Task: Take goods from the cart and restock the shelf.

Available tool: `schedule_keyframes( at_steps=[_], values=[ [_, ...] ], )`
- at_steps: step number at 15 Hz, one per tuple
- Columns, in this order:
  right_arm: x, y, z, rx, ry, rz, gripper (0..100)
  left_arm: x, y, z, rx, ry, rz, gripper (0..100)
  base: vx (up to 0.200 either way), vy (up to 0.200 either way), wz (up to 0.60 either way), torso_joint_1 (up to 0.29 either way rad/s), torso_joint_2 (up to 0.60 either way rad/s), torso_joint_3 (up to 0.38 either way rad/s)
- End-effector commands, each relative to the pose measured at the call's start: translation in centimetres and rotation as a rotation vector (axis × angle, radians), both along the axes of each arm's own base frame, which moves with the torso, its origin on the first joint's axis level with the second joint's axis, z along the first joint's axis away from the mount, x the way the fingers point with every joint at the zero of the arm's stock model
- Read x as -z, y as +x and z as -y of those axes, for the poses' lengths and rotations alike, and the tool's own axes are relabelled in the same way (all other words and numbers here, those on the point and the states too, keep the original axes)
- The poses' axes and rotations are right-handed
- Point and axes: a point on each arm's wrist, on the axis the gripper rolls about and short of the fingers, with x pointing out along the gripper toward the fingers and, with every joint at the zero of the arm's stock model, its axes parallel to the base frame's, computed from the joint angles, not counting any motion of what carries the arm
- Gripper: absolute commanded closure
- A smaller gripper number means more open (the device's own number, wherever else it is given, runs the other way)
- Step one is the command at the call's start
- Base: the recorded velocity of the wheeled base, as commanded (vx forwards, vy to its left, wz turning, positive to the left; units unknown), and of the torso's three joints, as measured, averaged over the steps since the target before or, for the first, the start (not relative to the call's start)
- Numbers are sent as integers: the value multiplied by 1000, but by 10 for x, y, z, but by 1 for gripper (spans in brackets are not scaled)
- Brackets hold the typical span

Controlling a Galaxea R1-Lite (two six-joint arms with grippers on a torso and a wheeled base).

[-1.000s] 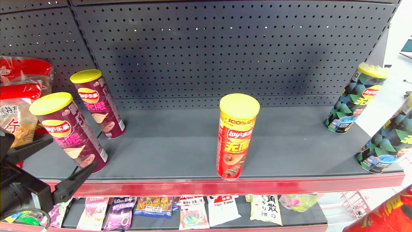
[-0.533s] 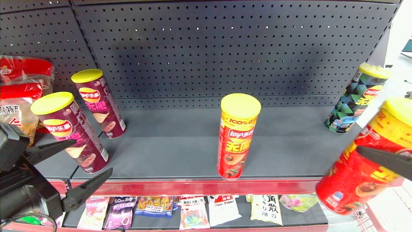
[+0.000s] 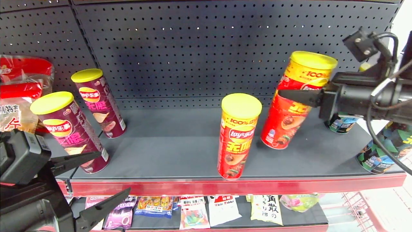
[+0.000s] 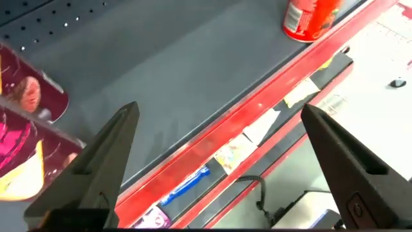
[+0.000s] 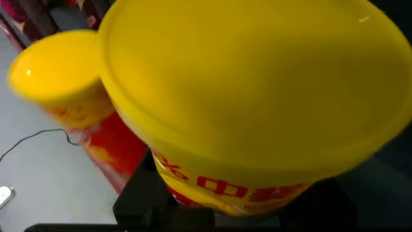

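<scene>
Red yellow-lidded crisp tube [image 3: 285,125], clamped in right pincer [image 3: 299,93], newly arrived beside standing twin tube [image 3: 236,138], awaiting set-down (left pincer [image 3: 114,172] agape, empty).

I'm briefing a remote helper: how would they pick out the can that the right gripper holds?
Find the grey shelf with the pegboard back. Behind and right of the upright red chip can at its front lip is the tilted red chip can, yellow-lidded too. Unlike that twin, it leans, clamped in the right gripper.
</scene>
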Motion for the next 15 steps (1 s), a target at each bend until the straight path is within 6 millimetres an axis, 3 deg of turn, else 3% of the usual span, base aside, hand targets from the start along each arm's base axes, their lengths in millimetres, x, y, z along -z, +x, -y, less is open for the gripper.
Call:
schedule_keyframes(
  at_steps=[1,8,15],
  values=[
    [15,47,-27,-38,-14,-39,100,0,-1,1,7,0,0,0,0,0,0,0,0,0],
    [30,99,-57,-66,-21,-40,100,1,-1,0,1,5,-7,0,0,0,0,0,0,0],
    [37,117,-63,-61,-20,-43,100,1,0,1,0,5,-12,0,0,0,0,0,0,0]
  ],
)
